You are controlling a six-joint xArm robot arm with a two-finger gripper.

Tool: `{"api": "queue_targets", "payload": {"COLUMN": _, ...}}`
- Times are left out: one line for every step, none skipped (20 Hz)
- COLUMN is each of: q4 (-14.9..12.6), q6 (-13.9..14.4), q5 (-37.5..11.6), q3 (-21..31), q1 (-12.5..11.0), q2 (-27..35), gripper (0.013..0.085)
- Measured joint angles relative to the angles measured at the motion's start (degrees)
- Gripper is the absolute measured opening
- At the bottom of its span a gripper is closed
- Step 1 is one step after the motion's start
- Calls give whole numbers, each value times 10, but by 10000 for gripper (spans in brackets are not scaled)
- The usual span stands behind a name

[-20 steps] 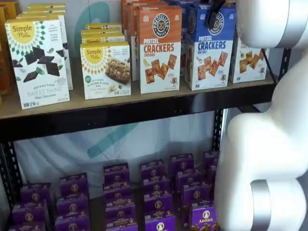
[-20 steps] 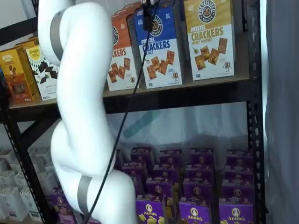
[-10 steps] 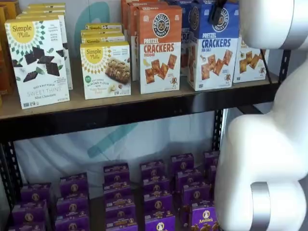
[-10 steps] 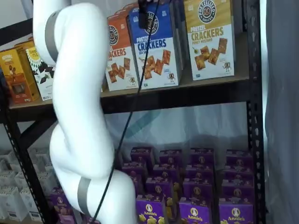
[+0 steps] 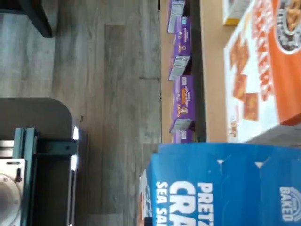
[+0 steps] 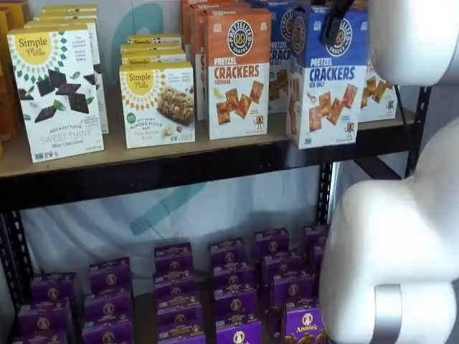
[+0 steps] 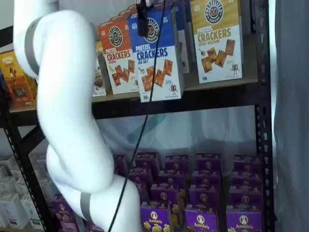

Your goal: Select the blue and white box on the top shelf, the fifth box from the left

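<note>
The top shelf (image 6: 201, 161) is seen in both shelf views, loaded with upright cartons. The blue and white box (image 6: 326, 75) is held upright, long axis vertical, with its base drawn out over the shelf's front edge, clear of the orange-topped box (image 6: 239, 72) beside it. The gripper (image 7: 142, 20) is set at the box's upper end; the jaws are clamped on the box. Outward travel, away from the shelf, is judged the remaining move.

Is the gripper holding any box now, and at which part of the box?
Yes. The gripper is shut on the tall blue and white cardboard box, holding it at its blue top edge.
</note>
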Motion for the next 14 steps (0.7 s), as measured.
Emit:
{"api": "queue_targets", "payload": {"q4": 2, "q6": -3, "q5": 2, "q3": 10, "q1": -4, "q2": -8, "gripper": 570}}
{"api": "queue_targets", "payload": {"q4": 0, "q6": -7, "q5": 7, "q3": 21, "q1": -6, "q2": -18, "gripper": 570}}
{"api": "queue_targets", "payload": {"q4": -3, "q6": -10, "q5": 7, "q3": 32, "q1": -8, "q2": -26, "gripper": 570}}
{"api": "queue_targets", "payload": {"q4": -8, "q6": -15, "q5": 8, "q3": 46, "q1": -10, "q2": -37, "gripper": 570}}
{"api": "queue_targets", "payload": {"q4": -10, "q6": -19, "q5": 7, "q3": 56, "q1": -12, "q2": -45, "gripper": 570}}
{"api": "queue_targets", "payload": {"q4": -11, "q6": -22, "q5": 7, "q3": 65, "q1": -14, "q2": -52, "gripper": 570}}
{"api": "queue_targets", "payload": {"q4": -12, "q6": -26, "q5": 6, "q3": 78, "q1": -18, "q2": -61, "gripper": 570}}
{"api": "queue_targets", "payload": {"q4": -11, "q6": -30, "q5": 5, "q3": 87, "q1": -21, "q2": -68, "gripper": 570}}
{"api": "queue_targets", "payload": {"q4": -11, "q6": -33, "q5": 4, "q3": 95, "q1": -24, "q2": -73, "gripper": 570}}
{"api": "queue_targets", "payload": {"q4": -12, "q6": -38, "q5": 4, "q3": 104, "q1": -27, "q2": -79, "gripper": 570}}
{"api": "queue_targets", "payload": {"q4": -13, "q6": -42, "q5": 3, "q3": 114, "q1": -30, "q2": -85, "gripper": 570}}
{"api": "queue_targets", "payload": {"q4": -13, "q6": -45, "q5": 2, "q3": 120, "q1": -32, "q2": -89, "gripper": 570}}
{"api": "queue_targets", "payload": {"q4": -14, "q6": -47, "q5": 1, "q3": 126, "q1": -35, "q2": -93, "gripper": 570}}
{"api": "queue_targets", "payload": {"q4": -13, "q6": -49, "q5": -2, "q3": 132, "q1": -37, "q2": -97, "gripper": 570}}
